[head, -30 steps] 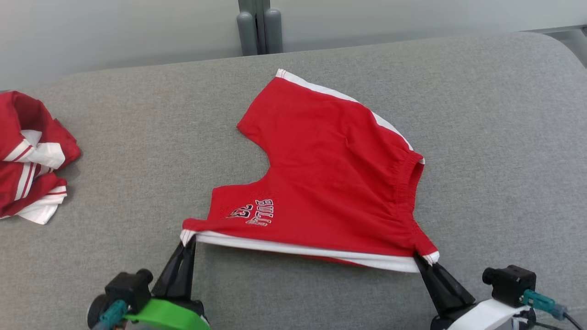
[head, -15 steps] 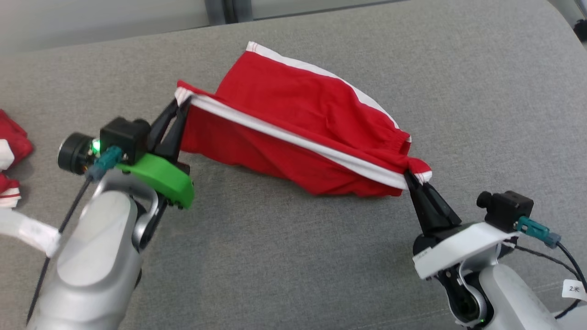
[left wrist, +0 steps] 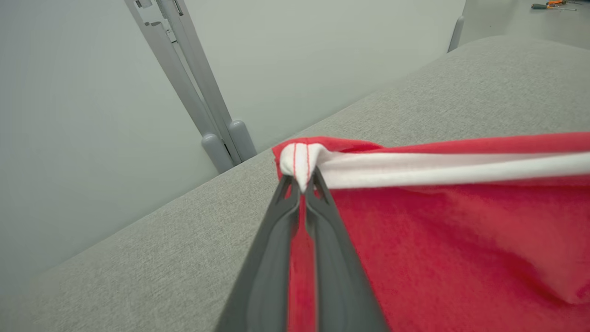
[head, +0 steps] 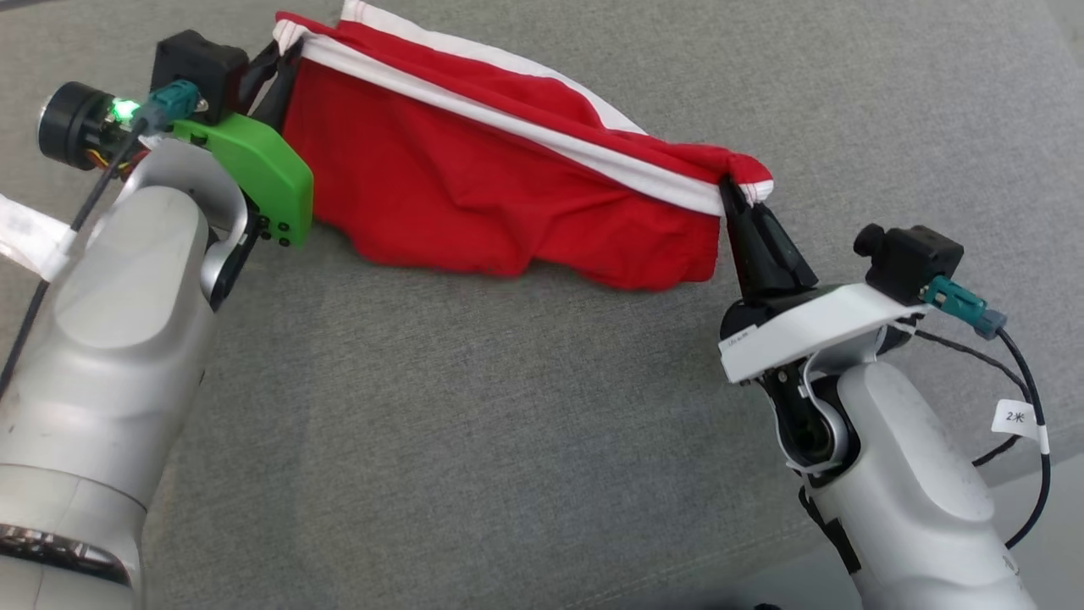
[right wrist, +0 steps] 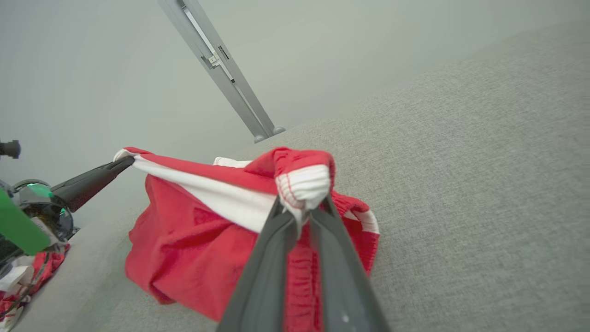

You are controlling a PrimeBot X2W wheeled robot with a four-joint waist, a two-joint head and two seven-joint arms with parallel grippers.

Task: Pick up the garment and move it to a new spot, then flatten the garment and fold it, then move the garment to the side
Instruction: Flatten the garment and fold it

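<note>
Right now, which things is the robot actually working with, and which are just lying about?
In the job: the red shorts, pinched at two corners by the left end effector and the right end effector.
Just lying about: another red-and-white garment; a grey metal post.

The red knit shorts with white trim (head: 508,195) are held stretched over the grey fabric-covered bench (head: 508,440), with the loose cloth hanging down to its surface. One end of the upper edge is pinched in the left gripper (head: 284,51) at the far left. The other end is pinched in the right gripper (head: 728,185), nearer and to the right. A grey metal post (left wrist: 203,92) is set behind the bench's far edge.
</note>
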